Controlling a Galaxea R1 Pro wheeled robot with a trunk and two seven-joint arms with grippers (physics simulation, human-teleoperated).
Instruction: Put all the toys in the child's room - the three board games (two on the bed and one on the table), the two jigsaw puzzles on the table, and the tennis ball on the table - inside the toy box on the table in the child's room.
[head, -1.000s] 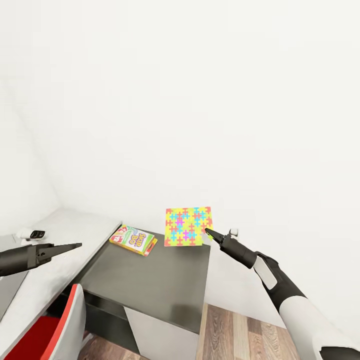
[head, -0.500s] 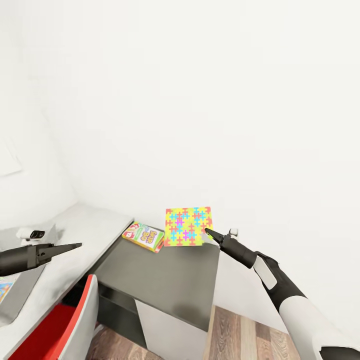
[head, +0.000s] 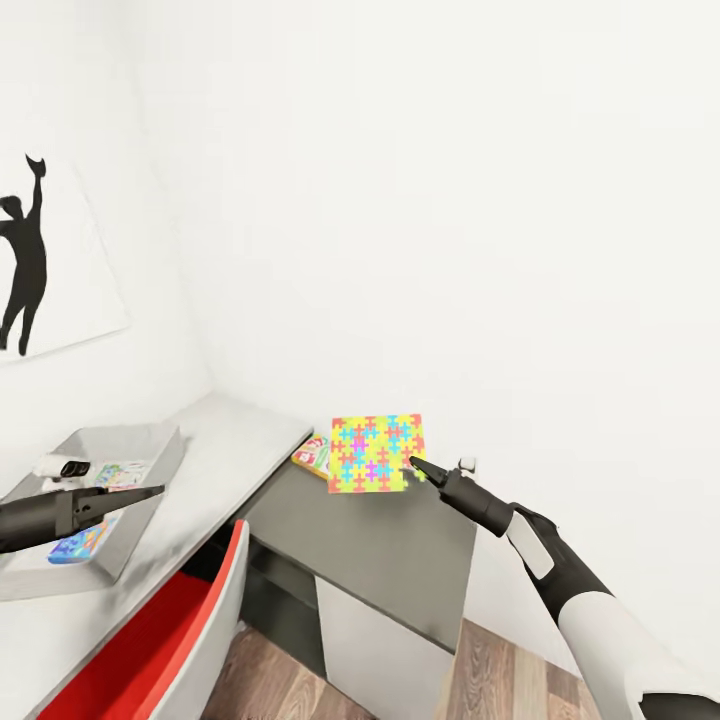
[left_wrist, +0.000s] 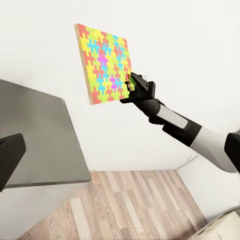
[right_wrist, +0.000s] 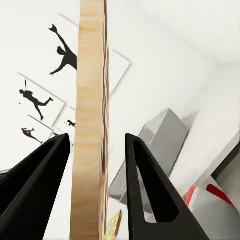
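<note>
Jigsaw puzzle (head: 376, 453), thin multicoloured square, stood upright in mid-air above the dark grey table (head: 400, 560); SKIP-BO board game (head: 312, 455) lay flat behind it; light grey toy box (head: 150, 480) on the pale top held colourful flat pieces.

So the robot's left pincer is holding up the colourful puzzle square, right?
Not quite: it's the right pincer that is holding up the puzzle square. The head view shows it pinching the square's edge above the dark desk, while the left pincer holds nothing.
</note>
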